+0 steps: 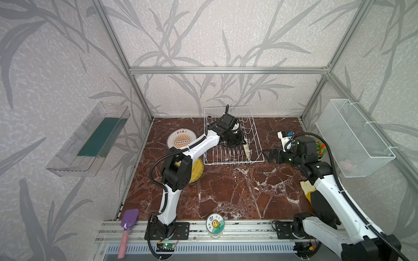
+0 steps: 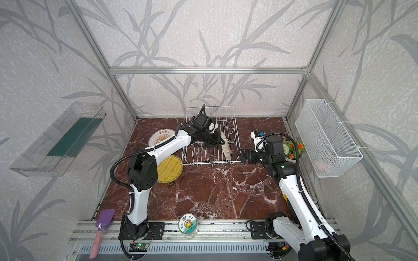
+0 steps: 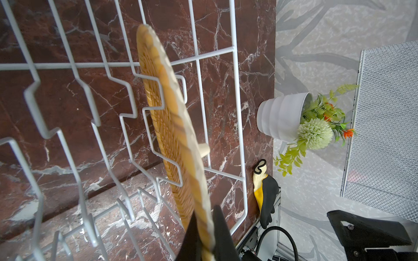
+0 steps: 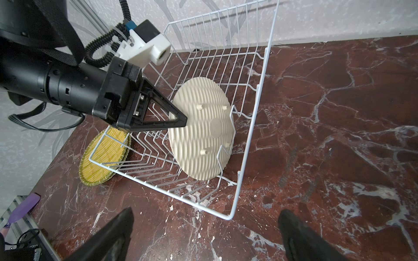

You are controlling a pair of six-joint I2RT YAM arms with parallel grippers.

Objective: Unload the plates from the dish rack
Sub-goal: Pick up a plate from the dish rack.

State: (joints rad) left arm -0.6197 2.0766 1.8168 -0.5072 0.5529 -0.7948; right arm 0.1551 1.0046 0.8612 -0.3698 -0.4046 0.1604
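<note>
Currently your left pincer (image 3: 207, 236) is clenched on the rim of one woven plate (image 4: 201, 128): a round disc with tan wicker weave on its face and a pale ribbed back with small pegs. It stands on edge, leaning, between prongs near the right end of the dish rack (image 1: 233, 137), which is white bent wire, rectangular, with slanted sides.

Count in rack: one plate.

On the red marble table (image 1: 226, 192), left of the rack:
- Yellow woven plates (image 4: 105, 156) lie flat, two rims visible in the right wrist view.
- One glossy white plate (image 1: 181, 139) shows an orange sunburst face; you cannot tell whether anything lies beneath it.

Your left arm covers part of the yellow stack in both top views.

Your right pincer (image 4: 205, 213) is spread wide and holds nothing, just outside the rack's near right corner.

Around: flower pot (image 3: 280, 115), glove (image 3: 264, 198), and a mesh basket (image 1: 352, 135) on the wall.
</note>
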